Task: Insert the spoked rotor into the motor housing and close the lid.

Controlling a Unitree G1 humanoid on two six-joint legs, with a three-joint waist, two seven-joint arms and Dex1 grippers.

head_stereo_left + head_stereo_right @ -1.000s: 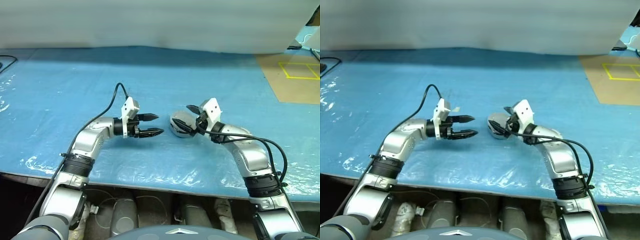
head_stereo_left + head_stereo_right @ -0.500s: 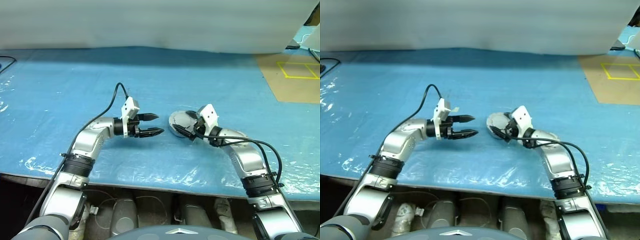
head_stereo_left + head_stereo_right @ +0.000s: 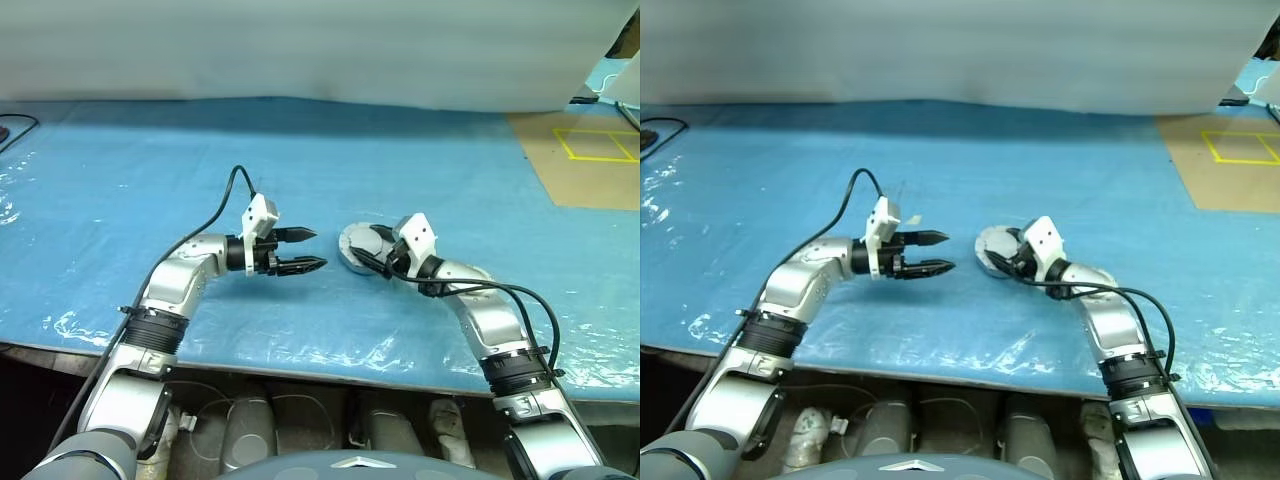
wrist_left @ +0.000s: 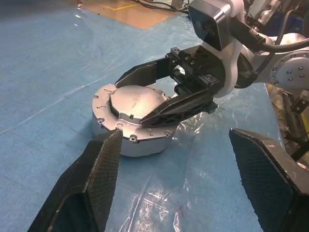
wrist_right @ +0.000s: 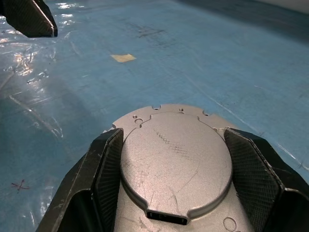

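Fingers of the right gripper (image 4: 159, 92) straddle the flat-lying, smooth-face-up lid (image 4: 137, 104); left gripper (image 3: 300, 250) gapes empty.

A: What lies on the table (image 3: 120, 160)?
B: The motor housing (image 4: 126, 126) rests on it near the middle, with the lid (image 4: 137, 104) seated on top.

A: Where do the grippers stand?
B: The right gripper (image 5: 169, 159) reaches in from the right, one finger on either side of the lid. The left gripper (image 3: 303, 250) hangs to the left of the housing, apart from it, pointing toward it.

A: And behind?
B: A cardboard sheet (image 3: 575, 155) lies on the table at the far right, well apart from the housing.
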